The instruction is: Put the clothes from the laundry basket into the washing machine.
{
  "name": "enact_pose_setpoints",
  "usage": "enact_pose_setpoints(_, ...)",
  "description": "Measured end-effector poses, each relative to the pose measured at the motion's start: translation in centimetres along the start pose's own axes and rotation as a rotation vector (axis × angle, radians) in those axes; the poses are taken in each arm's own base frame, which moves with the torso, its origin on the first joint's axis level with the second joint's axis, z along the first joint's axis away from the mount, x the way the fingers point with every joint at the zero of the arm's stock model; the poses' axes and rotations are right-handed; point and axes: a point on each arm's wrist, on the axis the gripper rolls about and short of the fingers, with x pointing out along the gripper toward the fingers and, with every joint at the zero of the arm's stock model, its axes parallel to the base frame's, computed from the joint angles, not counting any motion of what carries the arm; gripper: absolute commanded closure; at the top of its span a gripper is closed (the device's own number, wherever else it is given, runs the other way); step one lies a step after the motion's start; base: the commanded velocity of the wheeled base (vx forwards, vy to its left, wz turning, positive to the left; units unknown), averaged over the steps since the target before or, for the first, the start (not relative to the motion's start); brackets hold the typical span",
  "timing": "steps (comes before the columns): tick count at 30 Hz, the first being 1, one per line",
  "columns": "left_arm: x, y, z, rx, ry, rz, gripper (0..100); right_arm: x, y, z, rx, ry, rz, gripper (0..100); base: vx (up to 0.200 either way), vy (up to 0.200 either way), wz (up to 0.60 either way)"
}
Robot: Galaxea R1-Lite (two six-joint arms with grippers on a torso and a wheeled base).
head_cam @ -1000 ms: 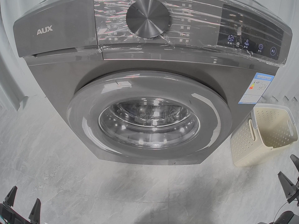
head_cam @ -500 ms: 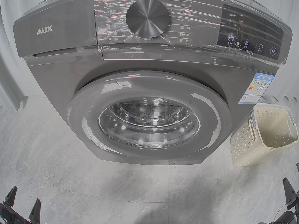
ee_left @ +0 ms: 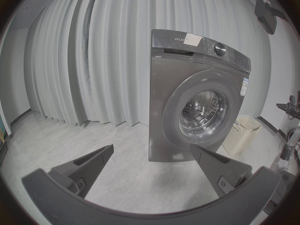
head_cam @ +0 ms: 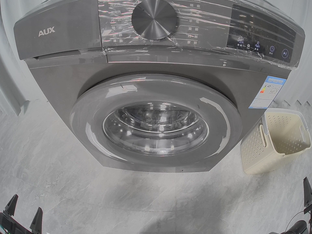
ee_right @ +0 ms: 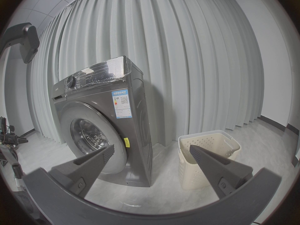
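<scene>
The grey washing machine (head_cam: 156, 65) stands right in front of me, its round glass door (head_cam: 156, 127) closed. To its right on the floor sits the cream laundry basket (head_cam: 276, 140), whose inside looks bare from above. My left gripper (head_cam: 27, 202) is low at the near left, open and holding nothing. In the left wrist view the left gripper (ee_left: 151, 147) faces the machine (ee_left: 197, 100) from a distance. One fingertip (head_cam: 306, 189) of my right gripper pokes in at the near right edge. The right gripper (ee_right: 151, 147) is open and empty, facing the basket (ee_right: 209, 153) and the machine's side.
A white pleated curtain (ee_right: 193, 63) hangs behind the machine and basket. Grey tiled floor (head_cam: 136, 195) lies open between me and the door. A white wall (ee_right: 281, 53) closes the room on the right.
My right gripper has moved toward the near right edge of the head view, leaving just one fingertip showing. The left gripper, machine and basket have stayed put.
</scene>
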Motion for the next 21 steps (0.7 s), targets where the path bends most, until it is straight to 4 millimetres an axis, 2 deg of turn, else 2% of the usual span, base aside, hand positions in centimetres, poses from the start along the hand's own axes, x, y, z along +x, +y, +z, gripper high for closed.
enact_pose_setpoints(14, 0.0, 0.0, 0.0, -0.001, 0.0, -0.001, 0, -0.6, 0.4, -0.8, -0.046, 0.02, -0.02, 0, 0.0, 0.0, 0.0)
enact_pose_setpoints(21, 0.0, 0.0, 0.0, -0.008, 0.0, 0.002, 0, -0.9, 0.2, -2.1, -0.037, 0.128, -0.074, 0, 0.0, 0.0, 0.0)
